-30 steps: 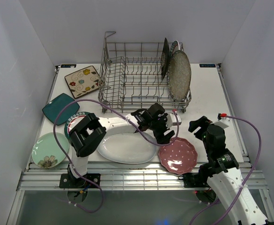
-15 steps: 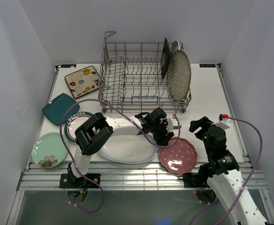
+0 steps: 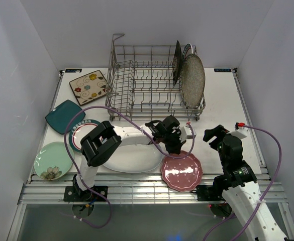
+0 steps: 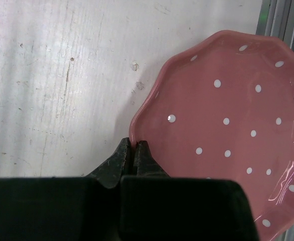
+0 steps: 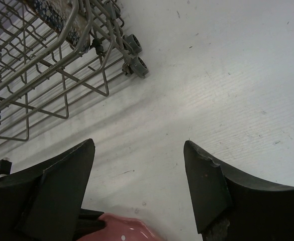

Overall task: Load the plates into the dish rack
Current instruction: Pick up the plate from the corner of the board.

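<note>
The pink dotted scalloped plate (image 3: pixel 183 172) (image 4: pixel 227 125) lies near the table's front edge. My left gripper (image 3: pixel 177 147) (image 4: pixel 135 145) is shut on its far rim, one finger inside and one outside. Just to its left lies a large white oval plate (image 3: pixel 131 159). The grey wire dish rack (image 3: pixel 147 83) (image 5: pixel 41 65) stands at the back, holding a speckled grey plate (image 3: pixel 193 80) and a black plate (image 3: pixel 177 63) upright at its right end. My right gripper (image 3: pixel 214 134) (image 5: pixel 139 145) hangs open over bare table, right of the pink plate (image 5: pixel 124 228), with nothing between its fingers.
On the left lie a cream floral square plate (image 3: pixel 88 87), a teal square plate (image 3: pixel 65 116), a teal-rimmed round plate (image 3: pixel 80 131) partly under the left arm, and a pale green plate (image 3: pixel 50 161). White walls close in the table on three sides.
My left gripper went from open to shut on the pink plate's rim. The plate has shifted a little left and toward the front edge. The right arm has barely moved.
</note>
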{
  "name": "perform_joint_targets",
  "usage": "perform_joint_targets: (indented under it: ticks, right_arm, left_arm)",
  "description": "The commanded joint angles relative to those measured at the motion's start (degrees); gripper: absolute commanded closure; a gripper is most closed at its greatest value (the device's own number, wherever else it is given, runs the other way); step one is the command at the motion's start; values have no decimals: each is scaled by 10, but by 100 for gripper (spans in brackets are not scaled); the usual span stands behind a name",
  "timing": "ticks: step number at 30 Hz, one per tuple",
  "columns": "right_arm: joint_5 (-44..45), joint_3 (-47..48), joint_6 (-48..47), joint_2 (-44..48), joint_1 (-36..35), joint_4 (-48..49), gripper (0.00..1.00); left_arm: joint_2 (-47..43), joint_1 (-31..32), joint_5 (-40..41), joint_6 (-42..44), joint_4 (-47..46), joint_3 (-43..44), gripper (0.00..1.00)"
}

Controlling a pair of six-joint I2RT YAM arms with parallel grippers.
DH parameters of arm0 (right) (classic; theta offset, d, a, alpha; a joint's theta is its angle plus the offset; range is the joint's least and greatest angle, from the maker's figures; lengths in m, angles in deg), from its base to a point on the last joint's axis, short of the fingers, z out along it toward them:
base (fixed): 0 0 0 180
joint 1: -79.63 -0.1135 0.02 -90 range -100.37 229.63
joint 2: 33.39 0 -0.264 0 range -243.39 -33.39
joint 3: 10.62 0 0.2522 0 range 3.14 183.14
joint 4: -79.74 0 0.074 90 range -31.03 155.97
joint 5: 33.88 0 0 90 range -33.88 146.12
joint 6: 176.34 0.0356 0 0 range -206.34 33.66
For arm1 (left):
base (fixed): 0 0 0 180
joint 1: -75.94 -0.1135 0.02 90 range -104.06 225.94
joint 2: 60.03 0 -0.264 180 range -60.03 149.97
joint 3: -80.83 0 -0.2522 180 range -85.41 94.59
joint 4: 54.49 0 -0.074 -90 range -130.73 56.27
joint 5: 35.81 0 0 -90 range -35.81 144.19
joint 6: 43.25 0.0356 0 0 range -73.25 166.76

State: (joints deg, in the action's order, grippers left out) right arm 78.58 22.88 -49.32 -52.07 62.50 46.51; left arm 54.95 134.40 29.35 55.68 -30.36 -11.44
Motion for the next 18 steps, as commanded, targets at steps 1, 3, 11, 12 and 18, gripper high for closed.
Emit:
perform_joint_targets:
  ticks: [1,3,11,12,18]
  right_arm:
    - [14,-2,-1,1,-2,16,23]
    - [15,-2,-1,-1,-2,16,23]
    - [6,-1,-7,-7,-2,20,23]
    - [1,-1,-15,-7,-2,21,23]
    - [-59,-16,-55,0,-2,62,23]
  left_arm:
    - [-16,3,22,17,11,9,100]
    - [-21,3,27,14,11,9,100]
    - [-20,3,36,1,17,31,100]
    - [-20,3,36,-1,18,35,100]
    - [-35,3,65,-17,36,66,100]
